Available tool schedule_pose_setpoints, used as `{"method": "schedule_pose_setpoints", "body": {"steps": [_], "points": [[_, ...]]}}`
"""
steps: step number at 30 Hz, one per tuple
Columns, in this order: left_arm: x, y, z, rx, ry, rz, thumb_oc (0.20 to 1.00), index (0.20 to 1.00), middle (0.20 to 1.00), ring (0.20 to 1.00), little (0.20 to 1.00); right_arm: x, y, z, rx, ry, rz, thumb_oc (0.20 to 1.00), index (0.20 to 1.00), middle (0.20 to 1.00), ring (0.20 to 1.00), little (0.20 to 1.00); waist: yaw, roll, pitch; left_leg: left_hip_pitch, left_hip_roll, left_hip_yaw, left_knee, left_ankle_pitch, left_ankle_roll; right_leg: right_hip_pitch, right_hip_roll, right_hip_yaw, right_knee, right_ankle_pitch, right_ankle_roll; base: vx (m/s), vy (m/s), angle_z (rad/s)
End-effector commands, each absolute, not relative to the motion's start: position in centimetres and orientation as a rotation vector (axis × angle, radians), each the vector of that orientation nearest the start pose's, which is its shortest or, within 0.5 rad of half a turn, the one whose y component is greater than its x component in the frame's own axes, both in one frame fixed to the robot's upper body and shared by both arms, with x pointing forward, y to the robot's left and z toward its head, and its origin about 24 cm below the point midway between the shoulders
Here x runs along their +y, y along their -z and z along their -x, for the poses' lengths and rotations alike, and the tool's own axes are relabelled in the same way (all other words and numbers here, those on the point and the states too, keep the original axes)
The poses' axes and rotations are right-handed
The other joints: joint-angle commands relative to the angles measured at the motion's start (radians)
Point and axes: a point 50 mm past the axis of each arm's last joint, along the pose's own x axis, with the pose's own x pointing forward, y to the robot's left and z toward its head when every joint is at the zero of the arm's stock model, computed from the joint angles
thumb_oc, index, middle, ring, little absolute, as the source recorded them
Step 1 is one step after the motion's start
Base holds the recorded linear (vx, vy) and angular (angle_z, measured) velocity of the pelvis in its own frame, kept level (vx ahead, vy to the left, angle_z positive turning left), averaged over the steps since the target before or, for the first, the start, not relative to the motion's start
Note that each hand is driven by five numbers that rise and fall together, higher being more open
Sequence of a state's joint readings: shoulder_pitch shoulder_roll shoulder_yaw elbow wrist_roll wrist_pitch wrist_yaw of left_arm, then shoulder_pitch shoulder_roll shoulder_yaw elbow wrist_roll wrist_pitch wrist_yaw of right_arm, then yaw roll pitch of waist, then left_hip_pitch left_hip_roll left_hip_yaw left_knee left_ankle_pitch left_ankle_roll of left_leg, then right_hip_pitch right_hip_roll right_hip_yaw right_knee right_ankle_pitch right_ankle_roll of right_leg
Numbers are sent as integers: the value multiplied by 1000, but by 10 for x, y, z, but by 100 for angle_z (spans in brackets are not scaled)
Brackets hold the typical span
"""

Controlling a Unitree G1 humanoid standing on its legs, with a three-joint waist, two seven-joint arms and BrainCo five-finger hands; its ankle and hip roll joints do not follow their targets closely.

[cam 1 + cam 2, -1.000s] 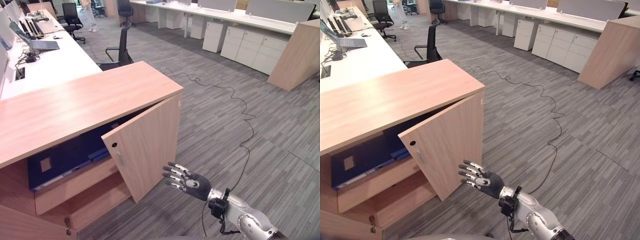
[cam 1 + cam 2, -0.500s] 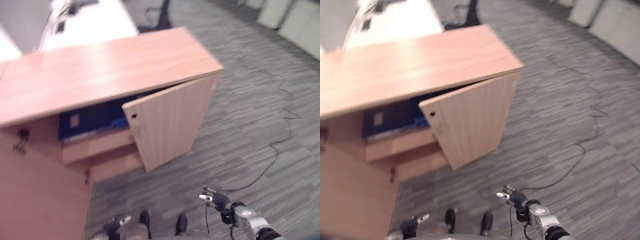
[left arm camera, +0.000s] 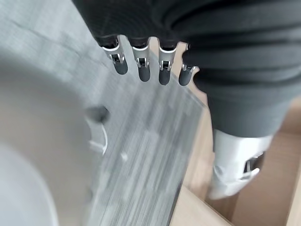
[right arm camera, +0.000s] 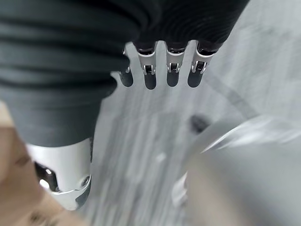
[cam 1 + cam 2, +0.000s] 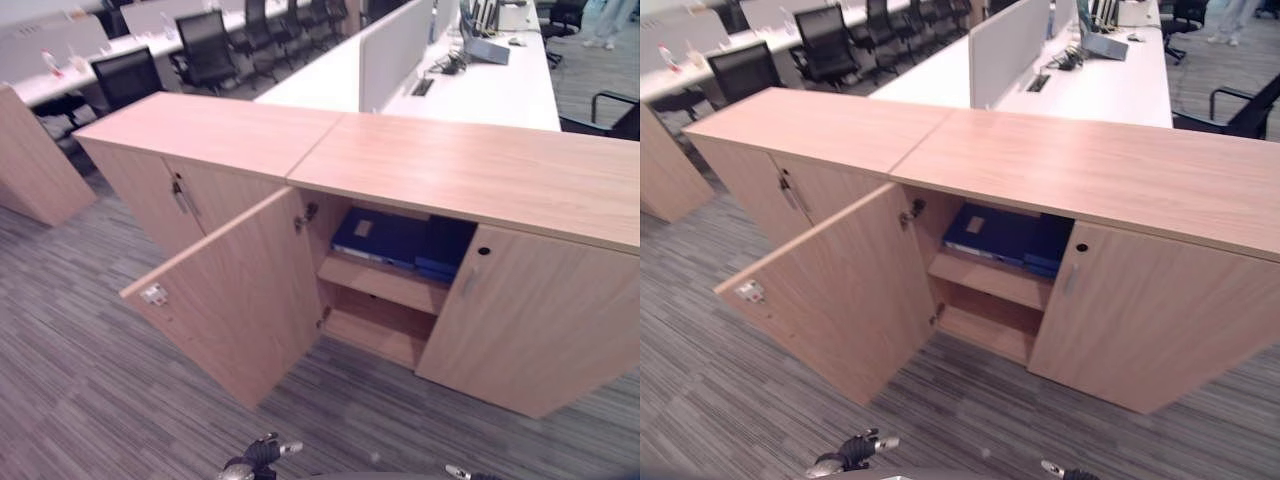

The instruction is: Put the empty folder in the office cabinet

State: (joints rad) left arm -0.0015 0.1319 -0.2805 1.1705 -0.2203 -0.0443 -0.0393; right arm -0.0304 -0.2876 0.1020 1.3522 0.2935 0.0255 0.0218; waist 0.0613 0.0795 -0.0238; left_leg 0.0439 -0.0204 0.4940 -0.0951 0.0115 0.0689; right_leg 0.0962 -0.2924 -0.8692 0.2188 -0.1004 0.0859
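Eye views: folder (image 5: 392,236) in cabinet (image 5: 470,180)

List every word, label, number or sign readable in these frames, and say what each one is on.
No text can be read in any view.
Blue folder on the upper shelf of the office cabinet: a small pale label on its cover, too small to read.
Open left cabinet door: a small metal fitting near its edge, no writing to make out.
Left hand and right hand: no markings visible.

Matt pale wood-grain cabinet (image 5: 470,170), smooth dark-blue folder (image 5: 385,236) inside, rough grey striped carpet (image 5: 70,380).
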Motion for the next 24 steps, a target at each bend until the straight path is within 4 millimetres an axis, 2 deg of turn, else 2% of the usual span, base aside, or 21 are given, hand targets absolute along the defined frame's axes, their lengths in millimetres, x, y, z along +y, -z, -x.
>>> {"method": "schedule_pose_setpoints", "body": {"steps": [1, 2, 3, 4, 5, 6, 7, 8, 9, 10, 11, 12, 16, 20, 24], "points": [[165, 164, -114, 1119, 144, -92, 1000, 1000, 1000, 1000, 1000, -245, 162, -85, 1283, 285, -5, 1000, 1000, 1000, 1000, 1000, -8, -22, 48, 21, 47, -154, 15, -57, -71, -30, -9, -25, -108, 40, -6, -34, 213, 74], [166, 163, -115, 1116, 146, -96, 1000, 1000, 1000, 1000, 1000, -245, 162, -88, 1268, 288, -22, 1000, 1000, 1000, 1000, 1000, -9, -18, 54, 21, 39, -177, 15, -61, -66, -34, -26, -2, -78, 39, 5, -37, 252, 68], [169, 163, -116, 1110, 134, -103, 1000, 1000, 1000, 1000, 1000, -243, 161, -91, 1255, 289, -37, 1000, 1000, 1000, 1000, 1000, -25, -20, 62, 23, 29, -204, 14, -66, -60, -53, -48, 64, -30, 39, 23, -14, 91, 56], [169, 163, -116, 1110, 134, -103, 1000, 1000, 1000, 1000, 1000, -243, 161, -91, 1255, 289, -37, 1000, 1000, 1000, 1000, 1000, -25, -21, 62, 23, 28, -204, 14, -66, -59, -54, -49, 64, -28, 38, 23, 23, 61, 84], [174, 161, -121, 1087, 116, -124, 1000, 1000, 1000, 1000, 1000, -239, 161, -95, 1235, 284, -64, 1000, 1000, 1000, 1000, 1000, -75, -33, 69, 29, 17, -256, 14, -77, -55, -115, 8, 373, -17, -3, 28, 67, 38, 108], [178, 160, -122, 1081, 88, -119, 1000, 1000, 1000, 1000, 1000, -237, 162, -94, 1229, 296, -91, 1000, 1000, 1000, 1000, 1000, -94, -39, 72, 37, 7, -279, 12, -79, -50, -135, 61, 536, -20, -25, 40, 67, 37, 102], [178, 160, -122, 1081, 88, -119, 1000, 1000, 1000, 1000, 1000, -237, 162, -94, 1229, 297, -91, 1000, 1000, 1000, 1000, 1000, -93, -39, 72, 37, 7, -278, 12, -79, -50, -135, 61, 536, -19, -26, 39, 1, 29, 109], [186, 159, -123, 1076, 47, -112, 1000, 1000, 1000, 1000, 1000, -236, 163, -92, 1227, 313, -115, 1000, 1000, 1000, 1000, 1000, -95, -43, 76, 24, -1, -299, 17, -63, -40, -149, 98, 630, -41, -3, 44, -35, -40, 124], [195, 159, -122, 1077, 10, -122, 1000, 1000, 1000, 1000, 1000, -232, 164, -88, 1227, 324, -148, 1000, 1000, 1000, 1000, 1000, -91, -58, 72, 9, -13, -336, 18, -57, -37, -124, 119, 654, -97, 10, 30, -33, -92, 93], [202, 158, -123, 1071, -23, -124, 1000, 1000, 1000, 1000, 1000, -233, 164, -88, 1225, 331, -156, 1000, 1000, 1000, 1000, 1000, -91, -61, 65, -2, -14, -356, 16, -48, -41, -116, 134, 653, -127, 19, 30, 7, -99, 59], [202, 158, -123, 1071, -23, -124, 1000, 1000, 1000, 1000, 1000, -233, 164, -88, 1224, 331, -156, 1000, 1000, 1000, 1000, 1000, -91, -61, 62, -6, -14, -356, 16, -47, -41, -119, 134, 652, -130, 22, 30, 46, -98, 66], [215, 154, -125, 1048, -90, -119, 1000, 1000, 1000, 1000, 1000, -236, 164, -83, 1232, 341, -144, 1000, 1000, 1000, 1000, 1000, -85, -61, 42, -13, -12, -366, 10, -39, -47, -100, 149, 641, -185, 47, 37, 64, -66, 82], [241, 142, -137, 976, -180, -148, 1000, 1000, 1000, 1000, 1000, -246, 162, -82, 1211, 373, -141, 1000, 1000, 1000, 1000, 1000, -76, -62, 26, -18, -2, -367, 8, -29, -64, -62, 171, 632, -260, 61, 34, 49, -61, 16], [275, 122, -161, 903, -261, -217, 1000, 1000, 1000, 1000, 1000, -250, 163, -70, 1240, 380, -140, 1000, 1000, 1000, 1000, 1000, -81, -65, 7, -10, 10, -359, 8, -33, -80, -35, 179, 621, -293, 65, 33, 61, -51, 0], [299, 91, -202, 780, -296, -301, 1000, 1000, 1000, 1000, 1000, -254, 164, -54, 1281, 406, -143, 1000, 1000, 1000, 1000, 1000, -92, -67, -10, 7, 19, -352, 8, -41, -90, -15, 185, 618, -306, 58, 32, 64, -56, -1]]}}
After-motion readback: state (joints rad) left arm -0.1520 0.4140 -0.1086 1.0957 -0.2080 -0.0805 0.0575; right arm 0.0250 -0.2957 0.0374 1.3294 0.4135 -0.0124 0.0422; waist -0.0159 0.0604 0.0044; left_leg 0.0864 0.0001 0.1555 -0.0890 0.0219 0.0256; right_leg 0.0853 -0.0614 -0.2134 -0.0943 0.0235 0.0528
